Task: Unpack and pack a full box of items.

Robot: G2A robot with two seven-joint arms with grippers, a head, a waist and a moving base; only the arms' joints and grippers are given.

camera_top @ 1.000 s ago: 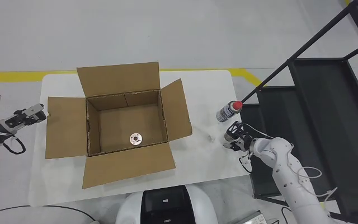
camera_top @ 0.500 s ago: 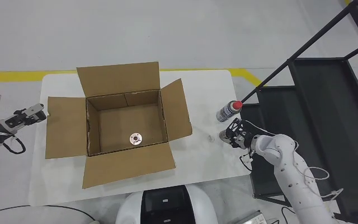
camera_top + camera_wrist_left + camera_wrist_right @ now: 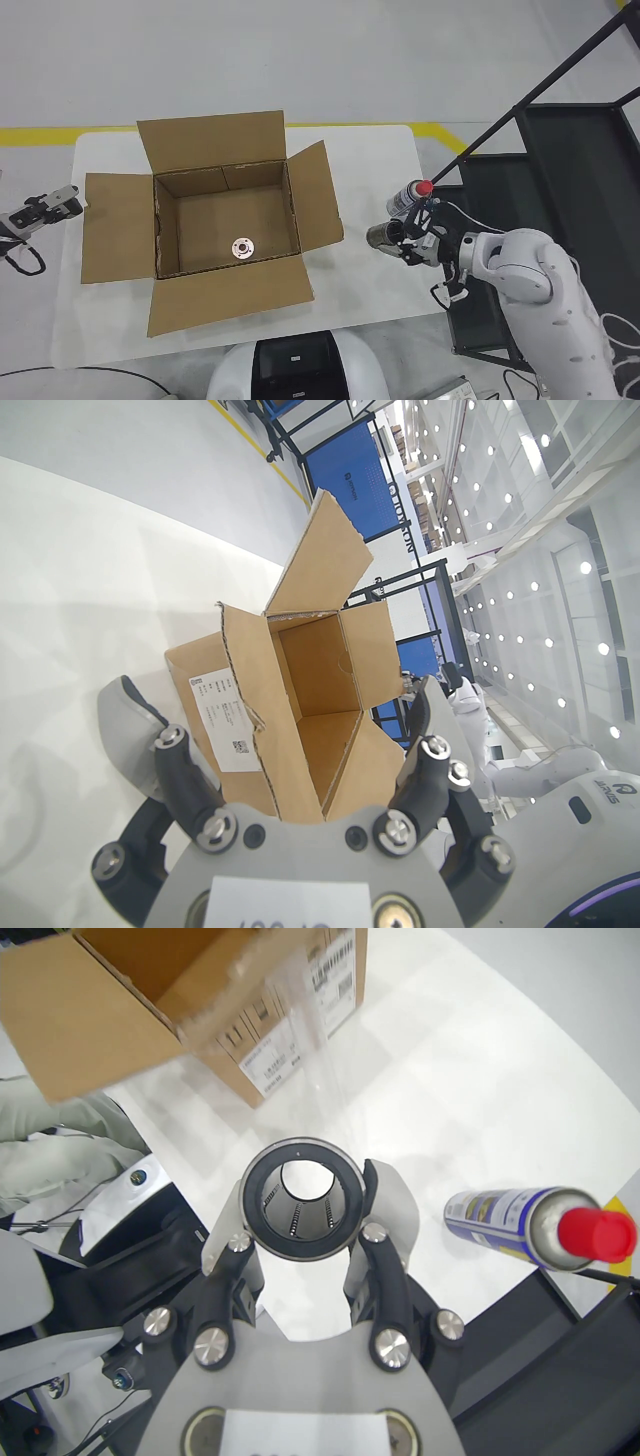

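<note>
An open cardboard box [image 3: 225,215] stands in the middle of the white table [image 3: 370,150], all flaps folded out. A small round metal flange [image 3: 241,246] lies on the box floor. My right gripper [image 3: 400,240] hangs over the table to the right of the box, shut on a hollow metal cylinder [image 3: 381,235]. The right wrist view looks straight down the cylinder's bore [image 3: 305,1250] between that gripper [image 3: 303,1193], with a blurred clear film trailing off it. My left gripper [image 3: 52,208] sits at the table's left edge, open and holding nothing [image 3: 277,705], facing the box [image 3: 320,680].
A spray can [image 3: 405,200] with a red cap stands near the table's right edge, close behind the right gripper and beside it in the right wrist view [image 3: 505,1223]. A dark metal step rack [image 3: 560,190] borders the table on the right.
The right gripper has risen and moved left from the table's right edge toward the box, carrying the cylinder. The left arm has kept still.
</note>
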